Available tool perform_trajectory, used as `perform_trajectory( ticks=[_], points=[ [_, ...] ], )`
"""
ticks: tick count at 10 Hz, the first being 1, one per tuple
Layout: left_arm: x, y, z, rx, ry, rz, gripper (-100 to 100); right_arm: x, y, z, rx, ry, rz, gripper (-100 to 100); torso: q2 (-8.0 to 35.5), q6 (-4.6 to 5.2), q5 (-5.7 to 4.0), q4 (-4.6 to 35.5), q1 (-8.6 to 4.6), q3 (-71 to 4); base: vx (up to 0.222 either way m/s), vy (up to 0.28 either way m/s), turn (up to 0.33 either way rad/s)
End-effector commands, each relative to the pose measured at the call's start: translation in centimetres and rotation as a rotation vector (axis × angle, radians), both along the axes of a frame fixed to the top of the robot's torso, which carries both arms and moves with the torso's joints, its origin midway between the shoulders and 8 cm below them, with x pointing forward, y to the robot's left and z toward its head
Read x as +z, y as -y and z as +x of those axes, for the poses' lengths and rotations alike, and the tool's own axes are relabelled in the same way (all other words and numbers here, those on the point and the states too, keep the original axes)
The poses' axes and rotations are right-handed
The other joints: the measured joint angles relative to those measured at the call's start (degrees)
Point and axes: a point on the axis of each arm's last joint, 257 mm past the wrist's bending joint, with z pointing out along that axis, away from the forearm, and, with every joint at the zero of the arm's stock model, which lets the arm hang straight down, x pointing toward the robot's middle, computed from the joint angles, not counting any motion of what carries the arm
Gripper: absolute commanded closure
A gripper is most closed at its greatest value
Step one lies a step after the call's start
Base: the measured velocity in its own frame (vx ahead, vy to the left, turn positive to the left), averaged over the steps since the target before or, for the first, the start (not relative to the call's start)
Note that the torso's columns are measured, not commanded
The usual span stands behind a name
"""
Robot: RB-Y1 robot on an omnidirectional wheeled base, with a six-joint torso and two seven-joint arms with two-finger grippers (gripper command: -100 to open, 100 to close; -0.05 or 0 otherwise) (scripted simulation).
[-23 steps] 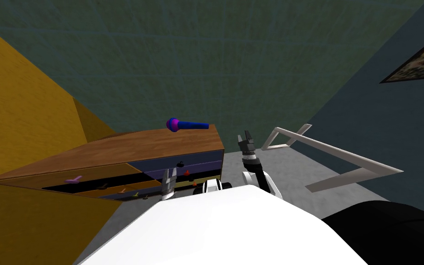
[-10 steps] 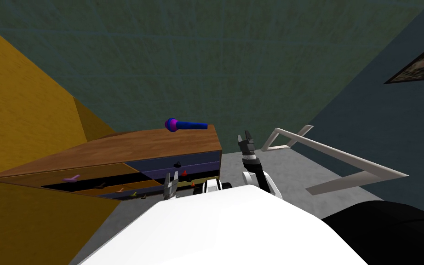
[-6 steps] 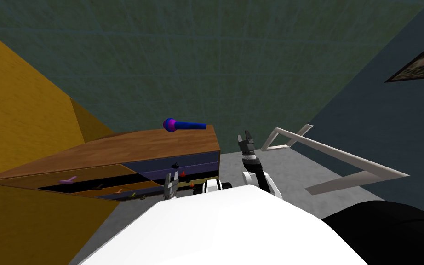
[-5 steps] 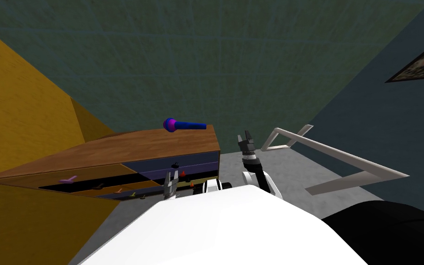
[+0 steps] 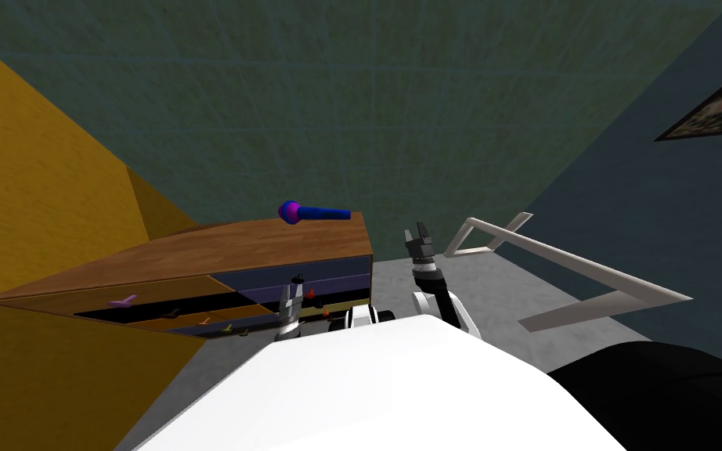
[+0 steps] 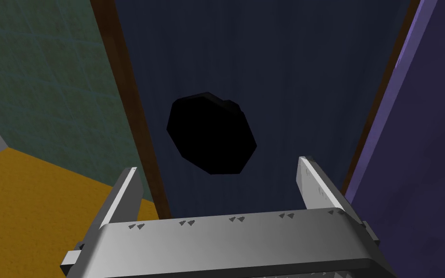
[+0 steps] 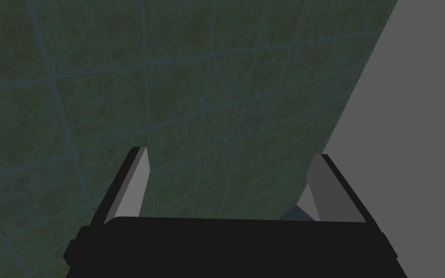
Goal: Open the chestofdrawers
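The chest of drawers (image 5: 218,254) stands on my left. The left hand (image 6: 216,166) is open before the black knob (image 6: 211,132) of the dark blue drawer (image 6: 274,72), not gripping yet; closing and pulling remain. The right hand (image 5: 420,235) is open also

Left hand (image 6: 216,163) has light grey fingers (image 6: 315,183) and a triangle-marked grey body.
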Motion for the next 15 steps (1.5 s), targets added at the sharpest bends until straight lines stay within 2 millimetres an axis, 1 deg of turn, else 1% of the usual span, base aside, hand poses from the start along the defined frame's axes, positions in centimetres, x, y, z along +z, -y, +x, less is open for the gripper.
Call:
perform_trajectory(
  ticks=[1, 4, 5, 6, 7, 8, 15],
  points=[
    [-0.6, 0.4, -1.0, 0.002, -0.003, -0.001, 100, 0.0, 0.0, 0.0, 0.0, 0.0, 0.0, 0, 0.0, 0.0, 0.01, 0.0, 0.03, 0.0, 0.013, 0.015, -0.017],
    [-1.2, 0.9, -2.3, 0.004, -0.003, -0.002, 100, 0.0, 0.0, 0.0, 0.0, 0.0, 0.0, 0, 0.1, 0.01, -0.06, 0.1, -0.07, 0.0, 0.024, 0.023, -0.01],
    [-1.5, 1.2, -3.2, 0.006, -0.002, -0.002, 100, 0.0, 0.0, 0.0, 0.0, 0.0, 0.0, 0, 0.1, 0.0, -0.03, 0.0, -0.07, 0.0, 0.022, 0.024, -0.012],
    [-1.7, 1.4, -3.6, 0.007, -0.002, -0.003, 100, 0.0, 0.0, 0.0, 0.0, 0.0, 0.0, 0, 0.0, 0.0, -0.01, 0.0, -0.01, 0.0, 0.02, 0.02, -0.01],
    [-1.7, 1.2, -3.3, 0.006, -0.005, -0.004, 100, 0.0, 0.0, 0.0, 0.0, 0.0, 0.0, 0, 0.0, 0.0, 0.0, 0.0, 0.0, 0.0, 0.007, 0.007, -0.001],
    [-1.1, 0.5, -2.5, -0.005, -0.001, 0.018, -100, 0.0, 0.0, 0.0, 0.0, 0.0, 0.0, 0, 0.0, 0.0, -0.01, 0.0, -0.03, 0.0, -0.022, -0.02, 0.004],
    [0.2, 0.7, 1.7, -0.019, -0.002, -0.012, -100, 0.0, 0.0, 0.0, 0.0, 0.0, 0.0, 0, 0.0, 0.0, 0.0, 0.0, 0.01, 0.0, -0.037, -0.035, 0.003]
  ],
)
